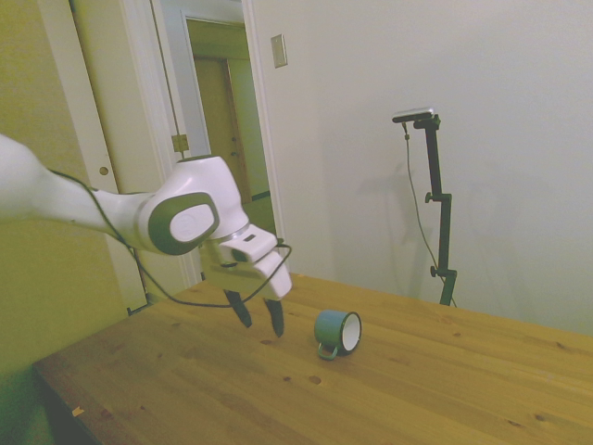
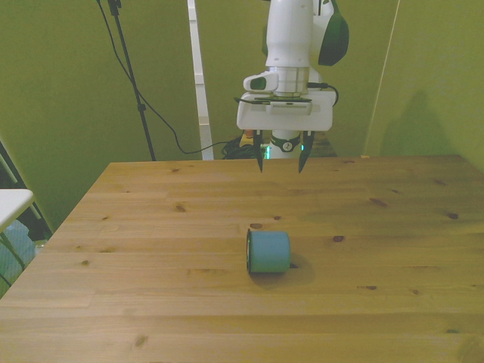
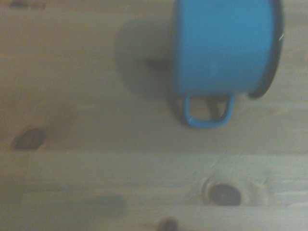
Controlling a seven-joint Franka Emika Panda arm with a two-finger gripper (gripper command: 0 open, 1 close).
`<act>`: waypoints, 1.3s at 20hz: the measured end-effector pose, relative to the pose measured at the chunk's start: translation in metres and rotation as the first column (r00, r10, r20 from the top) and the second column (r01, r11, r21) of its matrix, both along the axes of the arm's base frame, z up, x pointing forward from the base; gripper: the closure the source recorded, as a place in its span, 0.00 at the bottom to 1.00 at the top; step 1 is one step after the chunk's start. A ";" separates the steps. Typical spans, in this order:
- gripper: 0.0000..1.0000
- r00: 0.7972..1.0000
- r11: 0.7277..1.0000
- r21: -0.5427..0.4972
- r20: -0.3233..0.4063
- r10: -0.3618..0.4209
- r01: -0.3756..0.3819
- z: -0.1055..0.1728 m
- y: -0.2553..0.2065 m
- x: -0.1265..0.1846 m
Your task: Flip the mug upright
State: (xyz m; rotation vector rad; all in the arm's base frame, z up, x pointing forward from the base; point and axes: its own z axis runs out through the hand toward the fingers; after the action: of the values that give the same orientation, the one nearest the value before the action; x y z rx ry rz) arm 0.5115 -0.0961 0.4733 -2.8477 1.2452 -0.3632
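The teal-green mug [image 1: 337, 332] lies on its side on the wooden table [image 1: 417, 389], its white inside and dark rim facing right in the side view, its loop handle against the table. From the front, the mug [image 2: 268, 252] sits near the table's middle, rim toward that view's left. The wrist view shows the mug [image 3: 222, 45] from above, handle resting on the wood. My gripper [image 1: 260, 318] hangs open and empty above the table, left of the mug in the side view. In the front view the gripper [image 2: 280, 161] is well behind the mug.
The table's wood [image 2: 151, 302] shows dark knots around the mug. An open doorway [image 1: 227, 139] and a white wall stand behind the table in the side view. A white surface [image 2: 11, 203] sits off the table at the front view's left.
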 end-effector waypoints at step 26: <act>0.00 0.998 0.990 0.138 0.059 -0.002 -0.007 -0.034 -0.108 0.123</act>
State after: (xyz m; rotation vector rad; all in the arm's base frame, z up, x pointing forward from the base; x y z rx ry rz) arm 0.6348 -0.2043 0.4393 -2.7026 1.2061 -0.3443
